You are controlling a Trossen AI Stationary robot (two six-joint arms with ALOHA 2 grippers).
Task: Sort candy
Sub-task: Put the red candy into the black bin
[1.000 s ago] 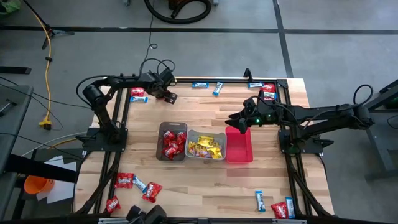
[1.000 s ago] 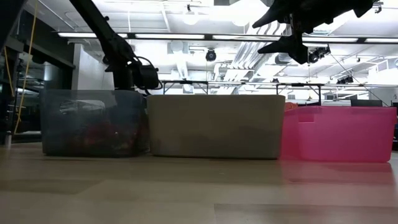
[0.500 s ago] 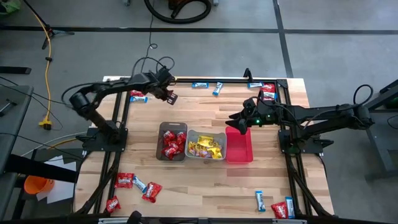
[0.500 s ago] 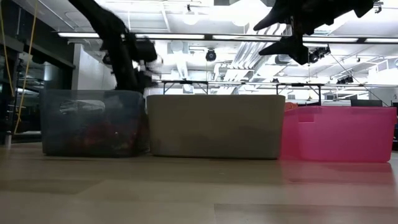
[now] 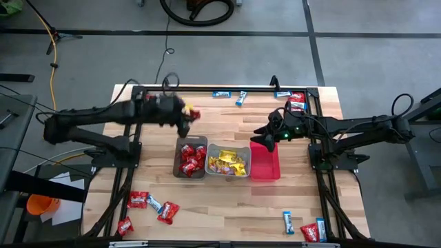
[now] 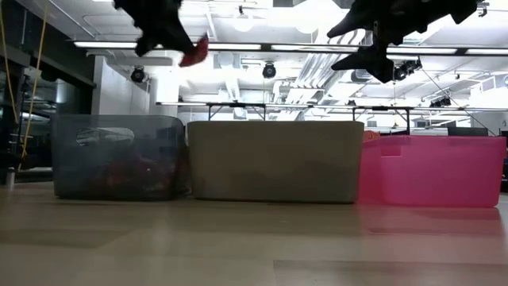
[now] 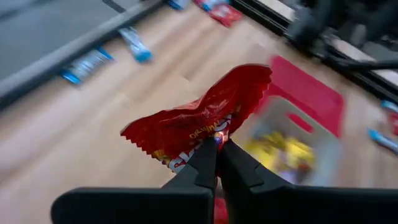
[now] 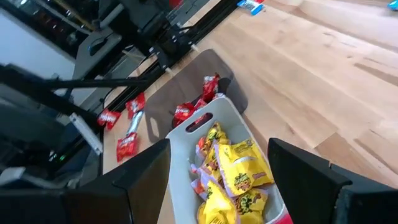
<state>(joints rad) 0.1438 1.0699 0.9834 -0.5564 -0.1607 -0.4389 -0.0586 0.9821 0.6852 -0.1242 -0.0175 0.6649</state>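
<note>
My left gripper (image 5: 185, 118) hangs high over the table just beyond the far end of the brown bin (image 5: 191, 157), shut on a red candy packet (image 7: 199, 121). The low view shows that packet (image 6: 194, 51) well above the bins. The brown bin holds red packets, the grey bin (image 5: 229, 160) holds yellow packets (image 8: 239, 171), and the pink bin (image 5: 265, 163) stands to their right. My right gripper (image 5: 266, 134) waits open above the pink bin's far end, holding nothing. My left gripper pinches the red packet's lower edge (image 7: 208, 142) between its two fingertips (image 7: 205, 163). The packet stands out beyond the fingertips, crumpled and tilted, and is lifted clear of the table and the bins.
Loose blue bars (image 5: 222, 94) and a red packet (image 5: 298, 101) lie along the far edge. Several red packets with a blue bar (image 5: 146, 203) lie near left, and more candy (image 5: 305, 227) lies near right. A black frame (image 5: 313, 138) borders the table.
My left gripper has risen from table height near the far left to well above the bins, carrying the red packet up with it. The arm has swung so that the gripper now sits nearer the brown bin's far end.
</note>
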